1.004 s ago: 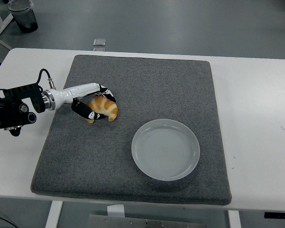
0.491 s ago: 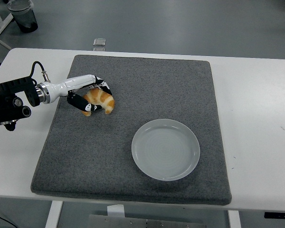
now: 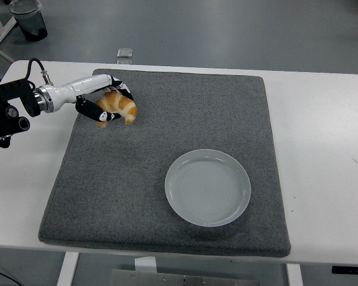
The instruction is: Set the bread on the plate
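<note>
A: Starting at the near edge, what is lying closest to us?

B: The white table (image 3: 328, 196) is showing along the bottom, and a grey mat (image 3: 137, 202) is covering most of its middle. On the mat's near right part a pale round plate (image 3: 207, 187) is sitting with nothing on it.

A: And the bread?

B: The bread (image 3: 120, 108), a golden croissant, is sitting well apart from the plate, over the mat's far left corner area. The left hand (image 3: 104, 105) is wrapping its dark fingers (image 3: 101, 117) around it, pinching it from below and above, with the croissant's tip poking out to the right.

A: Is it touching the mat?

B: I cannot tell; a faint shadow is lying just under it.

A: Where is the arm coming from?

B: It is reaching in from the left edge, white forearm shell first, black joints and a cable behind it over the bare table.

A: Anything further back?

B: A small clear object (image 3: 125, 53) is lying beyond the table's far edge on the floor, and a dark bin (image 3: 28, 18) is standing at the top left.
</note>
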You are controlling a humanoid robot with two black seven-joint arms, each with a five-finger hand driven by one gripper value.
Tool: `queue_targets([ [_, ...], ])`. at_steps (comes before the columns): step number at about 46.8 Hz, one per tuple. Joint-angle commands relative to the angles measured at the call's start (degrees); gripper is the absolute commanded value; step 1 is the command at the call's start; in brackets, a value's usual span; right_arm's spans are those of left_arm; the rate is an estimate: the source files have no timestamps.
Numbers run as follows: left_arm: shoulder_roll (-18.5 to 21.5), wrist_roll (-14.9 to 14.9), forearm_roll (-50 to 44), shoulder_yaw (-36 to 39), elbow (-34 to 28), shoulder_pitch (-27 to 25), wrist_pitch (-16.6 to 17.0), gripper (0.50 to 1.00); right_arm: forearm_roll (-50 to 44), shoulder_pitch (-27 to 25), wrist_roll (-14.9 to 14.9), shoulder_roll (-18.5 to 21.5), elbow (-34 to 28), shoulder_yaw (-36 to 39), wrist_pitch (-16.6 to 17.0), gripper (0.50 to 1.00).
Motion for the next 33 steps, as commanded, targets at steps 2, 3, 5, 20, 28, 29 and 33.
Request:
queue_targets([
  [2, 0.98, 0.00, 2.32, 0.03, -0.10, -2.03, -0.04, 0.500, 0.01, 0.02, 0.01, 0.00, 0.00, 0.00, 0.00, 0.932],
  [3, 1.25, 0.00, 2.76, 0.11, -0.10, -2.38, -0.04, 0.500, 0.01, 0.02, 0.01, 0.00, 0.00, 0.00, 0.00, 0.930],
  [5, 1.60, 0.00, 3.38, 0.12, -0.02, -3.17, -0.13, 0.500, 0.01, 0.02, 0.01, 0.00, 0.00, 0.00, 0.00, 0.930],
  [20, 3.53, 0.00, 4.08, 0.20, 0.07, -12.04, -3.64, 0.500, 0.01, 0.02, 0.01, 0.00, 0.00, 0.09, 0.00, 0.930],
  [28, 3.62, 0.00, 4.00, 0.03, 0.60, -17.67, -5.84, 0.500, 0.01, 0.02, 0.01, 0.00, 0.00, 0.09, 0.00, 0.932],
  [29, 3.62, 0.00, 4.00, 0.03, 0.69, -18.11, -6.19, 0.500, 0.01, 0.02, 0.01, 0.00, 0.00, 0.09, 0.00, 0.930],
  [33, 3.45, 0.00, 4.00, 0.03, 0.69, -19.60, -6.99, 0.500, 0.10, 0.02, 0.01, 0.00, 0.00, 0.09, -0.09, 0.932],
])
